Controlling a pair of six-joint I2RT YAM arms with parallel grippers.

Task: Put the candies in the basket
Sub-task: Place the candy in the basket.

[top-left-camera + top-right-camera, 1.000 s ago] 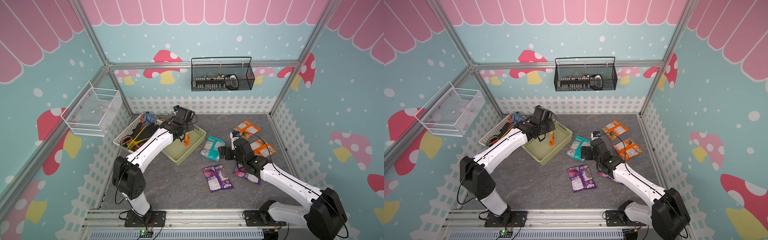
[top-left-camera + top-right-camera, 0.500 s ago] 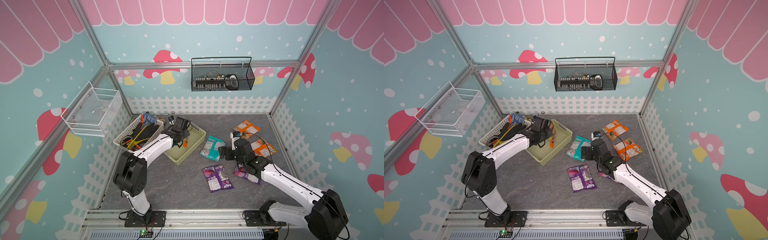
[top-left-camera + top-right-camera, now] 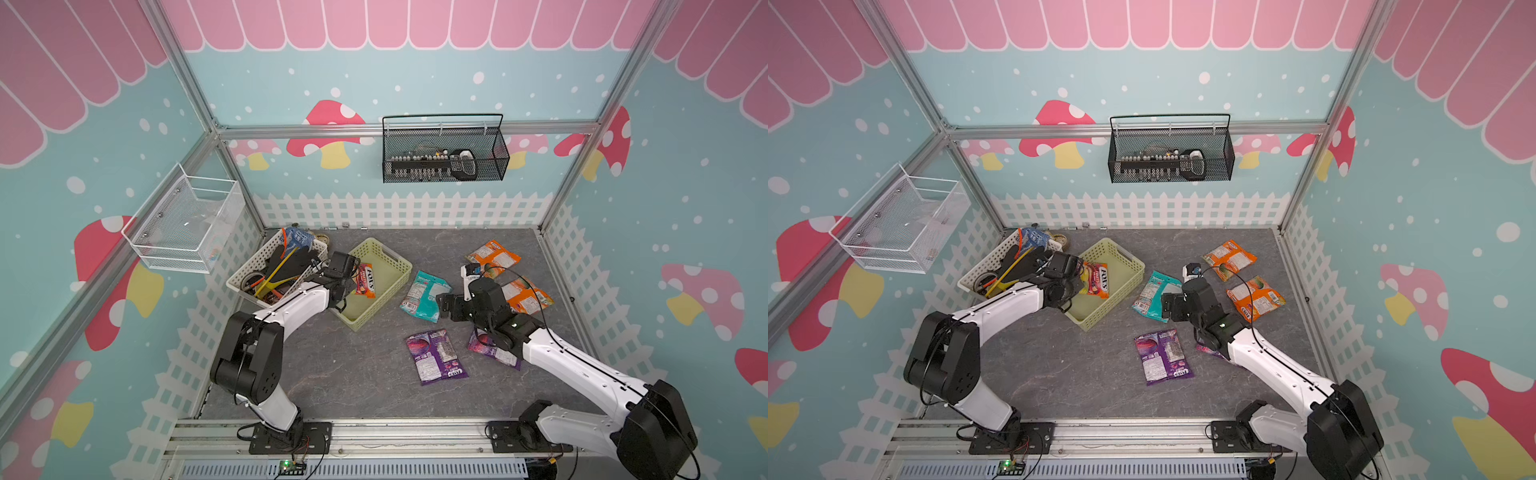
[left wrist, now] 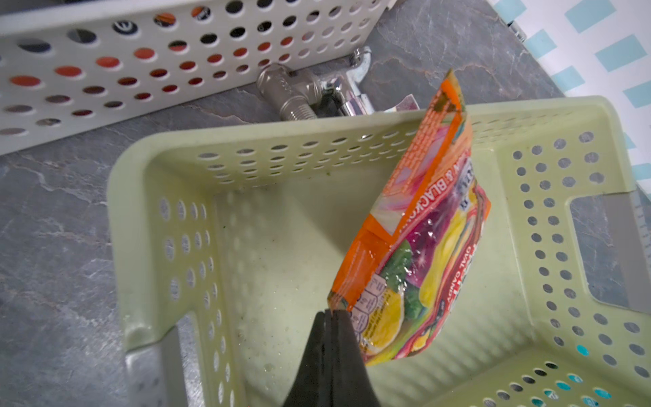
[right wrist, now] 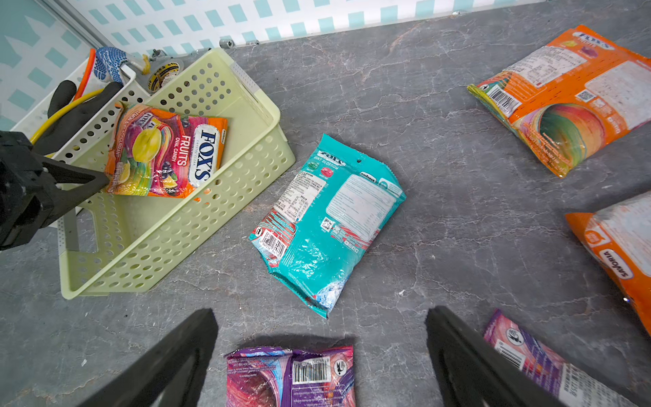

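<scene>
The left claw is clenched on a corner of an orange candy bag, which is held tilted inside the yellow-green basket. The right claw is spread wide and empty; a teal bag lies just ahead of it. The bags are judged light, limp and slippery; a sealed edge is best pinched.

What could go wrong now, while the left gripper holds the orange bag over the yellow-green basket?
The left gripper pinches only a corner of the orange candy bag, so it might slip early. The bag hangs near the basket wall beside the white basket and might land on the rim.
</scene>
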